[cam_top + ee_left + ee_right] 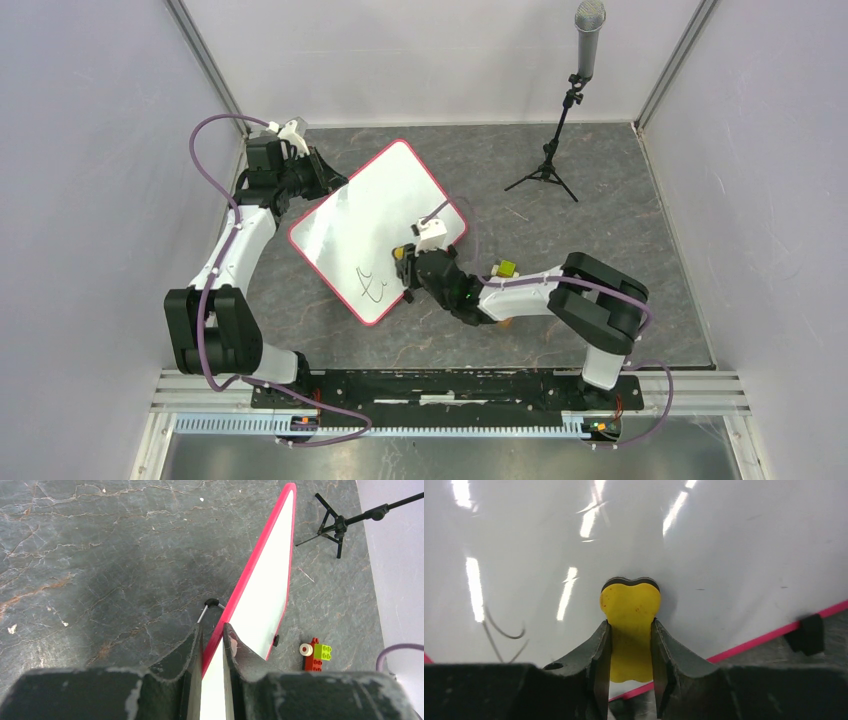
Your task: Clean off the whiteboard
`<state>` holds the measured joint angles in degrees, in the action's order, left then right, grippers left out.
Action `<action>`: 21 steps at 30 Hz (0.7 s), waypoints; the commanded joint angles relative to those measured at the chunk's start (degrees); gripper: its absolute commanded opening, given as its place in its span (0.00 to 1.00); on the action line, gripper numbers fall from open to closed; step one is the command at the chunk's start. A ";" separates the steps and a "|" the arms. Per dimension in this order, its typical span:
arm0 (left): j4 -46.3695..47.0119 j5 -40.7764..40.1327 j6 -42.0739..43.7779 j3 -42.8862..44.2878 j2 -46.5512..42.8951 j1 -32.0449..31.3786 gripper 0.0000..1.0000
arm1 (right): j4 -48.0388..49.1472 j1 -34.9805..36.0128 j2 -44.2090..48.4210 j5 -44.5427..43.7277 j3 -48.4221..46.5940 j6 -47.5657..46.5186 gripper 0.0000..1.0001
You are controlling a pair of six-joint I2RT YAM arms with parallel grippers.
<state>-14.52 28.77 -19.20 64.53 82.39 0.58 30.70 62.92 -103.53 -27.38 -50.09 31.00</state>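
The whiteboard [375, 225] lies tilted on the grey floor, white with a pink-red rim. A black marker scribble [372, 284] sits near its near corner. My left gripper [328, 178] is shut on the board's far-left edge; in the left wrist view the fingers clamp the pink rim [250, 570] between them [212, 642]. My right gripper [408, 270] is shut on a yellow eraser [630, 612] whose dark felt end presses on the board surface [724, 540], right of the scribble [499, 632]. A black clip foot [806, 634] shows at the board's edge.
A microphone on a black tripod [550, 160] stands at the back right. A small stack of red and lime toy bricks [317, 654] lies by the board's right side, also in the top view [503, 268]. White walls enclose the floor on three sides.
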 commanded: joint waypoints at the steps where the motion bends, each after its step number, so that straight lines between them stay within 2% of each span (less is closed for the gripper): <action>1: -12.09 2.75 0.14 -3.10 1.72 -1.72 0.24 | -5.09 -5.01 0.04 -2.17 5.39 2.82 0.32; 7: -12.08 2.70 0.13 -3.10 1.86 -1.72 0.23 | -5.83 -4.87 0.39 -2.97 4.60 1.74 0.32; 11: -12.11 2.71 0.14 -3.10 1.65 -1.72 0.23 | -5.47 -1.43 0.36 -4.43 2.19 -1.69 0.32; 16: -12.10 2.61 0.13 -3.15 1.76 -1.72 0.23 | -4.32 5.81 -2.87 -4.45 -5.63 -10.27 0.33; 21: -12.10 2.58 0.15 -3.10 1.87 -1.72 0.23 | -7.80 10.48 -9.55 -2.70 -17.14 -17.15 0.33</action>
<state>-14.59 28.67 -19.18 64.53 82.39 0.58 25.19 69.49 -107.72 -34.92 -58.87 20.49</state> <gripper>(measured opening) 0.241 0.355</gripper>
